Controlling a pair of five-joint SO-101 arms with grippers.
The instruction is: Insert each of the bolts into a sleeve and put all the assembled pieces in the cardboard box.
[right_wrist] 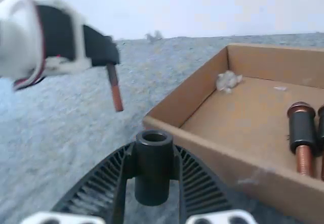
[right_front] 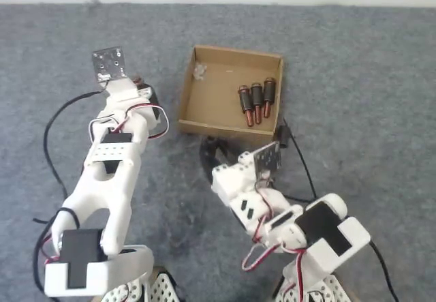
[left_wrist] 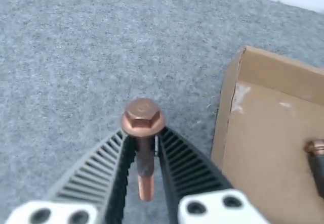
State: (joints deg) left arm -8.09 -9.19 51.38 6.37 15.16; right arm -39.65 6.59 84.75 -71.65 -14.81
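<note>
Three copper bolts in black sleeves point(right_front: 256, 100) lie side by side in the open brown cardboard box point(right_front: 228, 130). They rest in the right half of the box, with their bare copper ends pointing to the near side. One small white bit of fluff point(right_front: 199, 72) sits in the far left corner of the box.

My left gripper point(left_wrist: 143, 133) is just to the left of the box, up above the grey fuzzy table cover point(right_front: 354, 56). It is squeezed tight around one more copper bolt with a six-sided head point(left_wrist: 145, 178). The head sticks out past my fingertips and the thin end hangs down toward the table cover without touching it.

My right gripper point(right_wrist: 153, 153) is at the near side of the box, close to the left part of its near wall. It is clamped around a short black tube sleeve point(right_wrist: 152, 176). The sleeve stands upright between my ribbed fingers point(right_wrist: 101, 183), and its open hole faces up.

The bolt and the sleeve are apart, with the bolt farther away and more to the left.
</note>
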